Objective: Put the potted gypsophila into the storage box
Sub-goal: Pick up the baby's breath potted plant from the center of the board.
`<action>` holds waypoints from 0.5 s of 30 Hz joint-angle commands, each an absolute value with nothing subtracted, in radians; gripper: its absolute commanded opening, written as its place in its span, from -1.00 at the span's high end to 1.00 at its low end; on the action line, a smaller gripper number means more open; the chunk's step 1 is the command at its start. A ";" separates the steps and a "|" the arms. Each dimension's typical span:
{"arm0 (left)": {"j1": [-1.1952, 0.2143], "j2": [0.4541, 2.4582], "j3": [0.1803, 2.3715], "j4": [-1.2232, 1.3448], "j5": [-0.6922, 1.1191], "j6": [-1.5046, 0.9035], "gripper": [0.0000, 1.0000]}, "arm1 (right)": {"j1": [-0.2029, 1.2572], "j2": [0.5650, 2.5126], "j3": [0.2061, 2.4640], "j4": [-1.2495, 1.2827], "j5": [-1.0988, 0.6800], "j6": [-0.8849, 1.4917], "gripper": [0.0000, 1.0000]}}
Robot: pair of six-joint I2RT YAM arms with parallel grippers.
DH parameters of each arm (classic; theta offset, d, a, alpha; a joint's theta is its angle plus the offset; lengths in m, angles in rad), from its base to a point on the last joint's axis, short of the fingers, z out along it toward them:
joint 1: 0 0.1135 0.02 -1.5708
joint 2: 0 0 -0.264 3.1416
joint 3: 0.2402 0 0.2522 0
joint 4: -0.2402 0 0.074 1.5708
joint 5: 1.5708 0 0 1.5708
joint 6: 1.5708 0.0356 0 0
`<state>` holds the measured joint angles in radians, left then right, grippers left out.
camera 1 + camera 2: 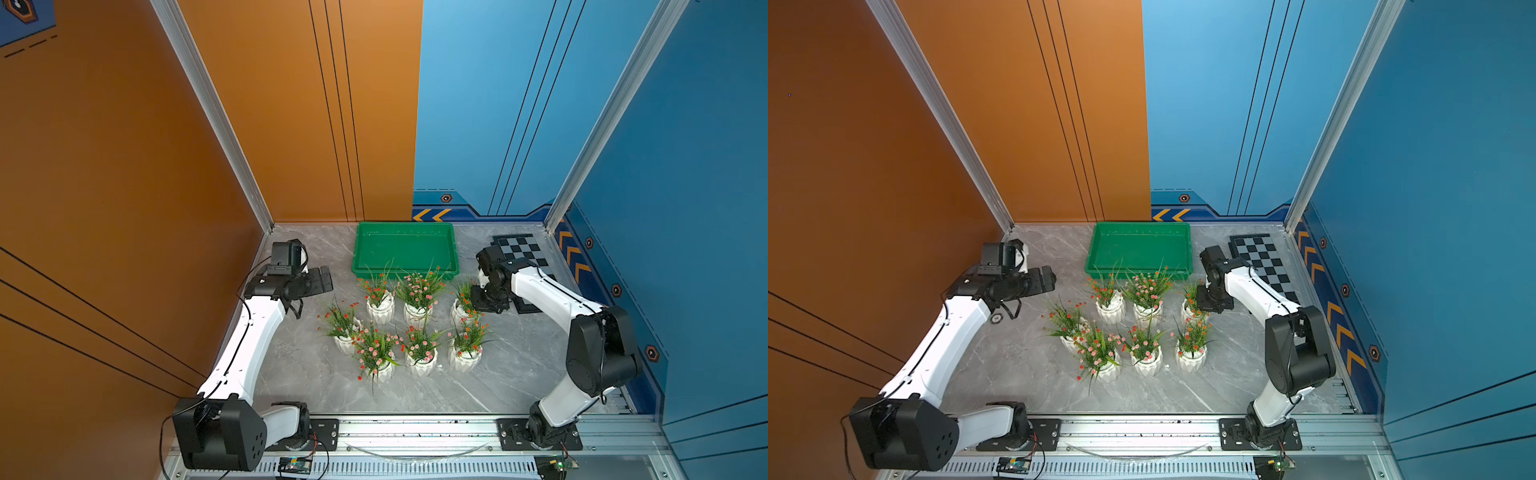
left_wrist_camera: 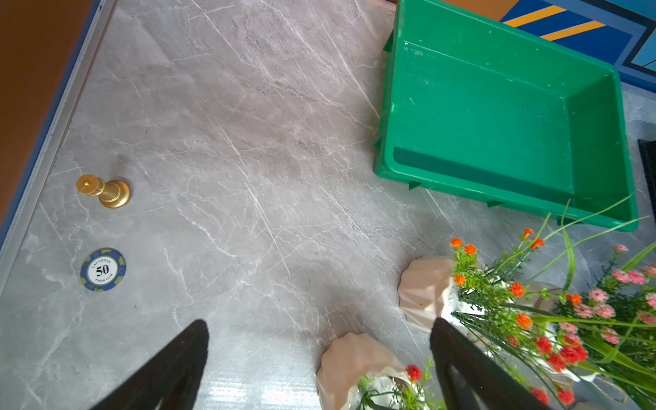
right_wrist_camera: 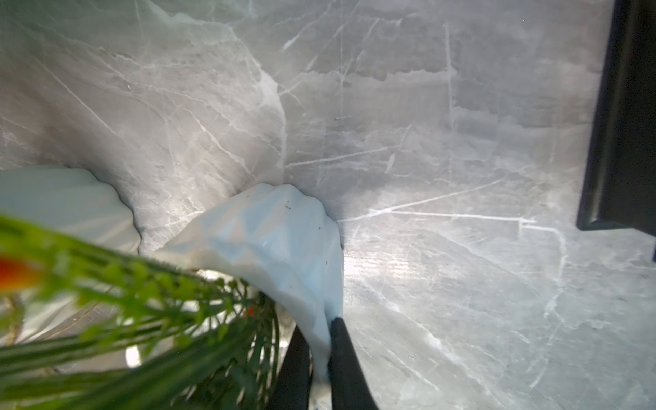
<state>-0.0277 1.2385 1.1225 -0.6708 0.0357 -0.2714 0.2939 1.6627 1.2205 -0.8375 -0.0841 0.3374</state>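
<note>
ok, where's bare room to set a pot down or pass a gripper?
Tray is empty. Bare table between pots and near rail, and between left gripper and pots. Crowded: the pots, sprigs reach tray's near rim; right gripper pinches one pot.

The storage box (image 1: 405, 249) is looking bright green, the potted gypsophila (image 1: 380, 311) are sporting white pots with red, orange, pink blossoms, and the counter (image 1: 519, 353) is showing grey marble veining.

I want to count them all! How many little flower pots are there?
7. Beside the green tray: left pot, middle pot, right pot, gripped by the right pincer. Nearer the front: four more pots. None looks hidden.
</note>
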 commanded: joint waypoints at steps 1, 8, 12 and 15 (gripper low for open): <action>-0.036 1.243 1.141 -0.688 0.047 -0.282 -0.97 | 0.291 1.632 1.261 -0.854 -0.070 0.323 1.00; -0.037 1.241 1.143 -0.687 0.047 -0.282 -0.97 | 0.284 1.608 1.291 -0.889 -0.083 0.313 1.00; -0.037 1.242 1.144 -0.687 0.047 -0.284 -0.97 | 0.283 1.594 1.321 -0.919 -0.087 0.306 1.00; -0.037 1.243 1.144 -0.688 0.048 -0.285 -0.97 | 0.281 1.588 1.355 -0.950 -0.088 0.296 1.00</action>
<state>-0.0322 1.2385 1.1225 -0.6708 0.0357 -0.2779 0.2871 1.6405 1.2907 -0.9054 -0.0814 0.3141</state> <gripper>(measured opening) 0.984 0.111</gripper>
